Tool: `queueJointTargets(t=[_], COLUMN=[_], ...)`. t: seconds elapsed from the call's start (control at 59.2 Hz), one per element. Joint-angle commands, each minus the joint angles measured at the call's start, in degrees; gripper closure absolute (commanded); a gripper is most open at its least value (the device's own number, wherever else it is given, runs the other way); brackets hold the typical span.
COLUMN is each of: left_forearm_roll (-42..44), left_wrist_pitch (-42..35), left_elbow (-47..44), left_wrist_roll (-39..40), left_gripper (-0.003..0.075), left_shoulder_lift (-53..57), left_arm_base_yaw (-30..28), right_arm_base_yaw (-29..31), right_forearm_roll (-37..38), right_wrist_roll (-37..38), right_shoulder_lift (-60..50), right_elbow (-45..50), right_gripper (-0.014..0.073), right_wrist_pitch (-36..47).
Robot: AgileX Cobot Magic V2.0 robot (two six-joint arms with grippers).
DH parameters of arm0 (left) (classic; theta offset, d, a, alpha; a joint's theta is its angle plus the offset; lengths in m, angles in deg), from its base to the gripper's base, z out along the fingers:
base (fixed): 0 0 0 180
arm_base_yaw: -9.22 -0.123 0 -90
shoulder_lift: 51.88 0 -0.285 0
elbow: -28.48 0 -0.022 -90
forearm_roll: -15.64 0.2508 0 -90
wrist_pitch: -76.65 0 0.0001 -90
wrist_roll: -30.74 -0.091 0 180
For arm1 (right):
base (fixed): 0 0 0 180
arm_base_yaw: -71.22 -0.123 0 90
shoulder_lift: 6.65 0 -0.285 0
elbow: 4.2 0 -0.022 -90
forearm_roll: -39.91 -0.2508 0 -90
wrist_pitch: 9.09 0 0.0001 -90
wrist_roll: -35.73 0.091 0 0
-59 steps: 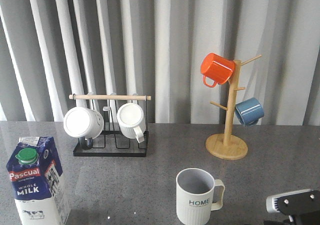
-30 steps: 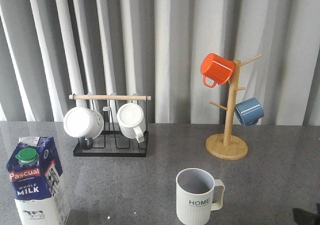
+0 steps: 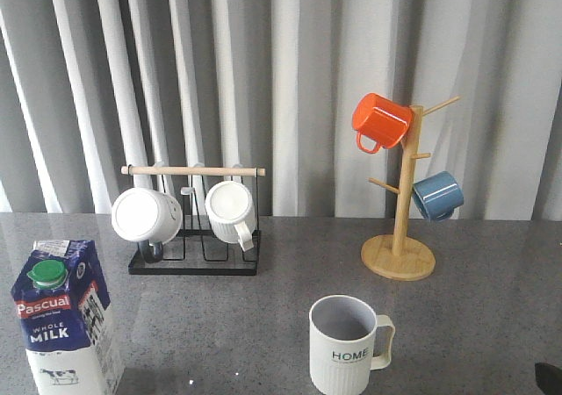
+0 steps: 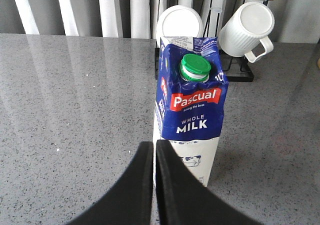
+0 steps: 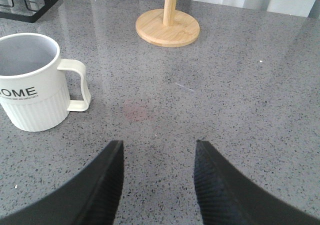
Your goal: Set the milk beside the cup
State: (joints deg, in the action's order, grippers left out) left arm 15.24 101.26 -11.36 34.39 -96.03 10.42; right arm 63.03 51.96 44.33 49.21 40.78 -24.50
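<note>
The milk (image 3: 66, 320) stands upright at the table's front left, a blue-and-white carton with a green cap (image 4: 195, 66). In the left wrist view, my left gripper (image 4: 154, 146) is shut and empty, its fingers pressed together just short of the milk (image 4: 192, 110). The cup (image 3: 347, 347), ribbed and pale with "HOME" on it, stands front centre with its handle to the right. My right gripper (image 5: 159, 147) is open over bare table, with the cup (image 5: 32, 85) off to one side. The front view shows neither gripper.
A black wire rack (image 3: 193, 259) with a wooden bar holds two white mugs at the back left. A wooden mug tree (image 3: 399, 254) at the back right carries an orange mug (image 3: 380, 121) and a blue mug (image 3: 437, 195). Grey curtains hang behind.
My right arm has drawn back out of the front view at the bottom right; only a dark sliver is left there. The milk and cup have not moved.
</note>
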Motion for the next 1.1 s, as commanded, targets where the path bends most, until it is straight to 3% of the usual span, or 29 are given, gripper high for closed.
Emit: queueJointTargets(t=[0.0, 0.912, 1.081], left_forearm_roll=[-0.36, -0.42, -0.42], left_wrist_pitch=[-3.89, -5.58, -6.04], left_elbow=[1.98, 1.98, 1.88], left_wrist_roll=[0.16, 0.66, 0.66], left_gripper=[0.0727, 0.0725, 0.0645], left_shoulder_lift=[-0.24, -0.24, -0.40], left_arm_base_yaw=[-0.14, -0.14, -0.14], right_arm_base_yaw=[0.46, 0.46, 0.46], right_forearm_roll=[0.81, 0.81, 0.81], right_wrist_roll=[-0.37, -0.37, -0.42], right_shoulder_lift=[-0.55, -0.55, -0.55], right_elbow=[-1.63, -1.63, -1.63], right_gripper=[0.0266, 0.0266, 0.0266], right_wrist_pitch=[3.66, 3.66, 3.65])
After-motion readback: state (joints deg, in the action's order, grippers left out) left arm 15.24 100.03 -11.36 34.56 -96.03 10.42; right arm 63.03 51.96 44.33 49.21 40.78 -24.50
